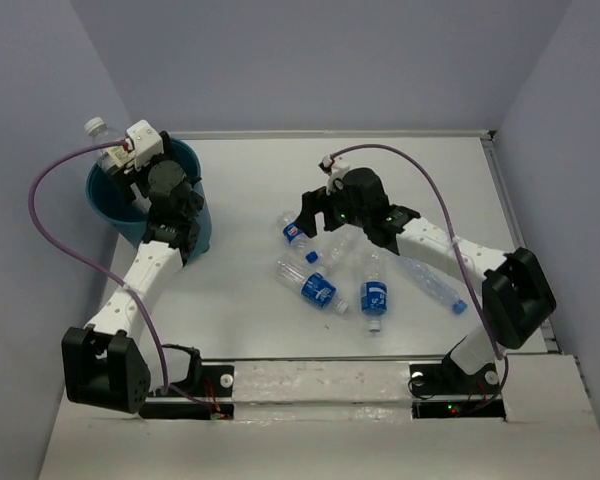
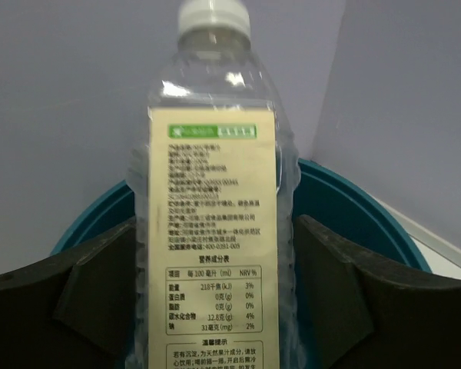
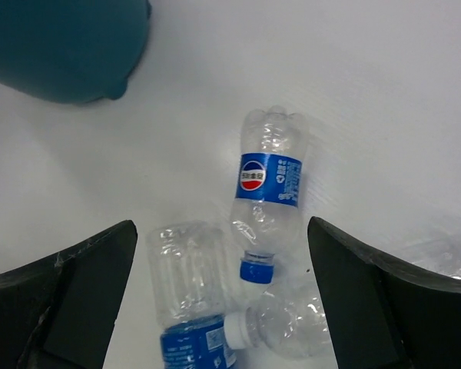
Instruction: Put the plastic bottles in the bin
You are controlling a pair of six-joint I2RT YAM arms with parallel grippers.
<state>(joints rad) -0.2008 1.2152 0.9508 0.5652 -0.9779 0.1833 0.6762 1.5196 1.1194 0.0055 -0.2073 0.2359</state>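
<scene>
My left gripper (image 1: 118, 158) is shut on the cream-labelled clear bottle (image 1: 97, 128) and holds it over the round teal bin (image 1: 202, 215). In the left wrist view the bottle (image 2: 215, 192) stands white cap up between the fingers (image 2: 334, 284), with the bin's rim (image 2: 353, 201) behind it. My right gripper (image 1: 312, 222) is open above the bottles lying mid-table. Its wrist view shows a blue-labelled, blue-capped bottle (image 3: 270, 181), another blue-labelled bottle (image 3: 186, 296) and an unlabelled white-capped one (image 3: 296, 323) between its open jaws (image 3: 221, 261).
More bottles lie on the table: one blue-labelled one (image 1: 315, 288) (image 1: 374, 293) and a clear one with a blue cap (image 1: 432, 281) beside the right arm. Purple walls close in the back and sides. The bin's side (image 3: 65, 46) shows at the right wrist view's top left.
</scene>
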